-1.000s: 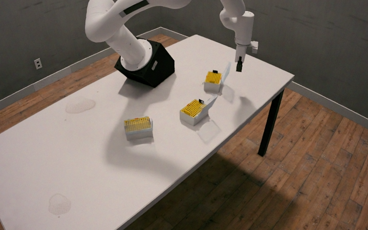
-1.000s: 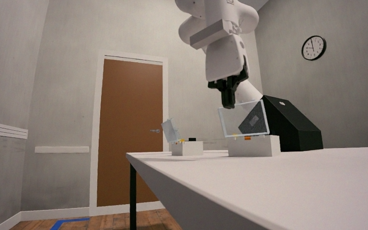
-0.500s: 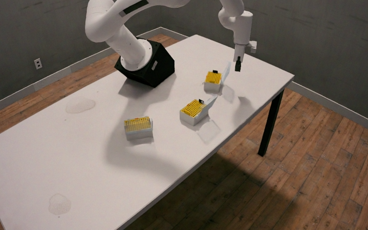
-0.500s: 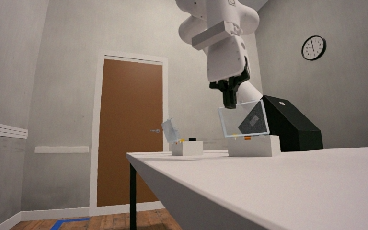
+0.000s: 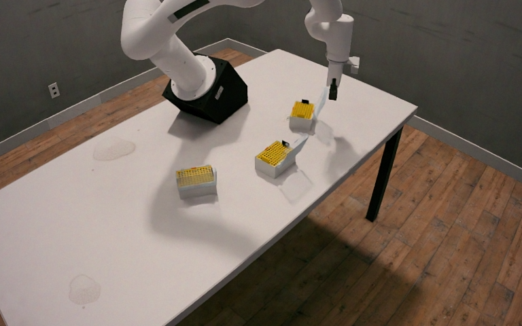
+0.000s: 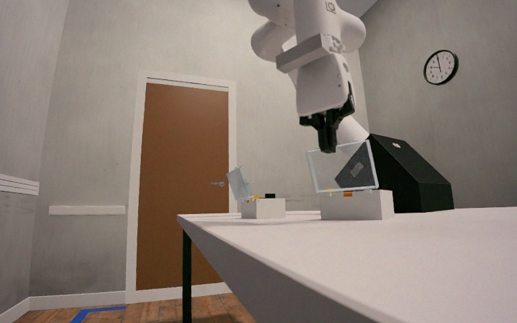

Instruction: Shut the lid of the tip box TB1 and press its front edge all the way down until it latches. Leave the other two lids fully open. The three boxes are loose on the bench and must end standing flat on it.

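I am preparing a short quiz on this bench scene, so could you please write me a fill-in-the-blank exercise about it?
1. The number of tip boxes standing on the white table is ____.
2. The pincer is shut and holds ____.
3. The pincer's tips are at the top edge of the far box's clear ____.
4. The grids in the boxes are coloured ____.

Missing words: three; nothing; lid; yellow

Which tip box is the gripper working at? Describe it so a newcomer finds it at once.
Start at the arm's black base on the white table. Three yellow-racked boxes run diagonally; it is the farthest one, nearest the right edge. Only its raised clear lid has the shut gripper at its top edge.
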